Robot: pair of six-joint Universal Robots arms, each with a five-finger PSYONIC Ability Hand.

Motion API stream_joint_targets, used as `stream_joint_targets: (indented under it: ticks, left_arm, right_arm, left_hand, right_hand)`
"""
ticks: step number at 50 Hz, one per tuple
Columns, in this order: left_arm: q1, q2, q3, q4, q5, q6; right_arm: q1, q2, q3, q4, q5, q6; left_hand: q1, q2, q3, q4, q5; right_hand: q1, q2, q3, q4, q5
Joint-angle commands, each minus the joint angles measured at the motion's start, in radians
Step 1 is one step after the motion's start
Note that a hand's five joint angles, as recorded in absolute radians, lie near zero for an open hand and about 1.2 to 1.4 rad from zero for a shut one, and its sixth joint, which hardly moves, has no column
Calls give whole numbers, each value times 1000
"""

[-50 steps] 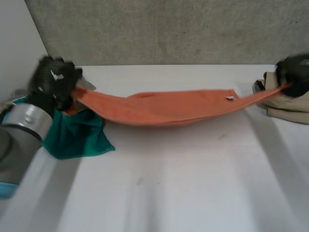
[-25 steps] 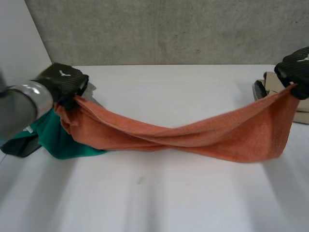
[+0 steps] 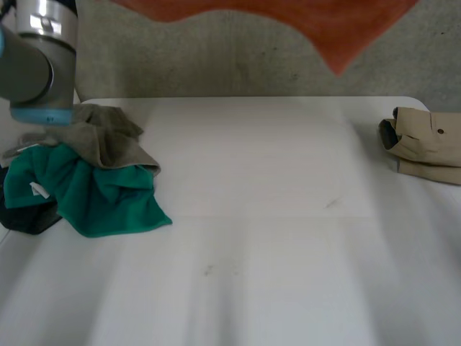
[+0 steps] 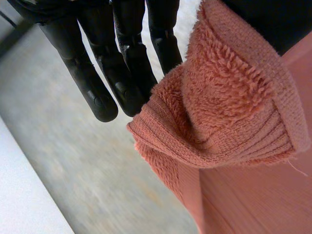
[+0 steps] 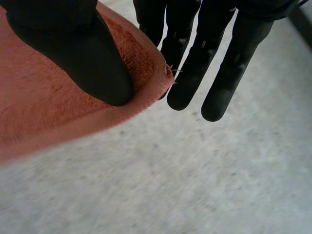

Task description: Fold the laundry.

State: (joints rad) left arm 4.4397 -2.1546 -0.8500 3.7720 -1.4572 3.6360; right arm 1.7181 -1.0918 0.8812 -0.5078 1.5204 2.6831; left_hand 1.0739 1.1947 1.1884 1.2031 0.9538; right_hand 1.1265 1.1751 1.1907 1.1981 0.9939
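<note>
**High above the table, a thin pinch at each end**

Above the table, the orange towel hangs in the air between the two hands, clear of the surface, with its lower edge dipping into the head view.

In the left wrist view, the left hand grips a bunched corner of the towel between straight fingers and the thumb. In the right wrist view, the right hand clamps the hem flat, with its thumb pressing the edge against straight fingers.

The main risk is a slip. The right hand holds only a narrow strip next to the hem, so a quick swing or a hard pull apart could probably drag the terry loose. That end would then drop.

The left corner is crumpled rather than spread flat. If it is laid down like this, the towel will likely land twisted or creased, and the fold will come out crooked.

Placement is a further risk. The green cloth and the grey cloth are heaped at the table's left side, and a beige garment lies at its right edge. A lopsided descent could drape the towel over either one.

Lowering both ends evenly over the bare middle looks safest.
</note>
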Motion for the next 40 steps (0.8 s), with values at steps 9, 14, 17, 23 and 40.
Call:
stream_joint_targets:
  ticks: [9, 14, 17, 23, 40]
  left_arm:
    - [-19, -76, -377, -63, 9, 15]
    - [-48, -100, -513, -83, 6, 47]
    - [-54, -88, -584, -109, 3, 87]
    - [-54, 103, -803, -247, -5, 193]
    - [-105, 573, -1143, -753, 14, 236]
  right_arm:
    - [-8, 156, 206, 258, -135, -28]
    - [-9, 178, 297, 379, -135, -133]
    - [-12, 152, 370, 458, -138, -216]
    - [-37, 41, 504, 630, -135, -362]
    - [-351, -405, 917, 994, -173, -846]
  left_hand:
    - [322, 202, 208, 193, 268]
    - [322, 202, 208, 193, 268]
    - [322, 202, 208, 193, 268]
    - [322, 202, 208, 193, 268]
    - [322, 202, 208, 193, 268]
  right_hand:
    - [270, 221, 206, 198, 228]
    - [270, 221, 206, 198, 228]
    - [270, 221, 206, 198, 228]
    - [270, 221, 206, 198, 228]
    - [270, 221, 206, 198, 228]
